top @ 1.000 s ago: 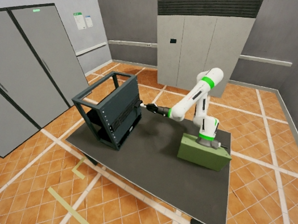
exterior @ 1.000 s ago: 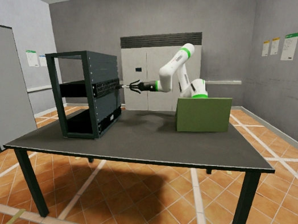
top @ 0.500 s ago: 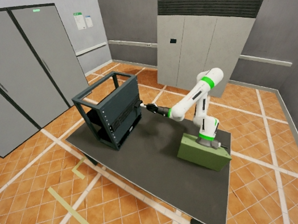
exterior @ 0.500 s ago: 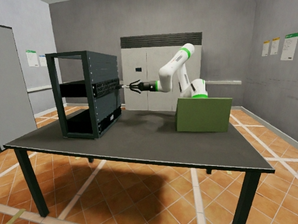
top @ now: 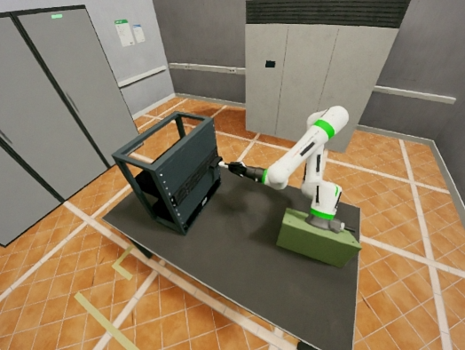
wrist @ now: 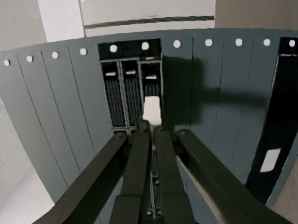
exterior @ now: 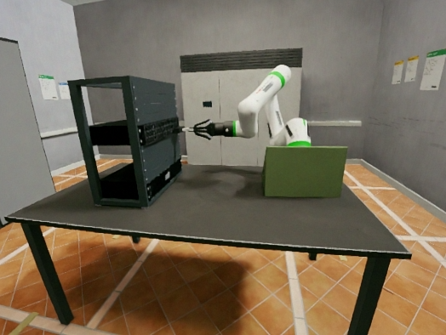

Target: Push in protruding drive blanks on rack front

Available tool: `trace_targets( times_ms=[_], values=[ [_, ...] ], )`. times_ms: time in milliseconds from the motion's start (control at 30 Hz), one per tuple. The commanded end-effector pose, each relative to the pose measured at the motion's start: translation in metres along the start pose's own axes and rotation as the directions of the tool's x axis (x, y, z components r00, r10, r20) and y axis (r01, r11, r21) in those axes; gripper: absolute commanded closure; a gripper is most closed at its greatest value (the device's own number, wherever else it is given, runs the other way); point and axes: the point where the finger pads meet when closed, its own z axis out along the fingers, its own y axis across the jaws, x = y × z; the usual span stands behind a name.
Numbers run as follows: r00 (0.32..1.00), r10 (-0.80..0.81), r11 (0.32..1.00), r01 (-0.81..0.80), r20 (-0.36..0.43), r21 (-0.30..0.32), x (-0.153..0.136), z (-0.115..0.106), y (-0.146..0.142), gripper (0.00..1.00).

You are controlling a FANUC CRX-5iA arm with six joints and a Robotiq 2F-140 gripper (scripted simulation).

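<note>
The gripper point(top: 222, 164) point(exterior: 185, 129) point(wrist: 152, 107) is closed, its pale tip at a drive blank point(wrist: 151, 87) on the rack's front (contact is hard to tell). The rack point(top: 195, 144) point(exterior: 155, 102) point(wrist: 205, 90) stands upright on the dark table point(top: 248, 249) point(exterior: 238, 217), opposite the arm's green pedestal point(top: 284, 215) point(exterior: 304, 178). Farther off, a pale cabinet point(top: 303, 80) point(exterior: 238, 115) lines the wall.

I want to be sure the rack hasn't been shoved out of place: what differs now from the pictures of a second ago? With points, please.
Nothing visibly changed: the rack point(top: 188, 151) point(exterior: 157, 98) point(wrist: 220, 115) stands in the same place, and the gripper point(top: 223, 164) point(exterior: 185, 129) point(wrist: 152, 107) is at its front as before.
</note>
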Motion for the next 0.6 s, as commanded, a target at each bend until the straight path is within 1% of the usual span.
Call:
trace_targets(
  times_ms=[0,233,567],
  values=[
    [1.0,0.0,1.0,0.0,0.0,0.001,-0.0001,0.0002,-0.0009,0.9],
    [1.0,0.0,1.0,0.0,0.0,0.001,0.0,0.0077,-0.0009,0.9],
    [1.0,0.0,1.0,0.0,0.0,0.001,0.0,0.0102,-0.0008,0.9]
  ],
)
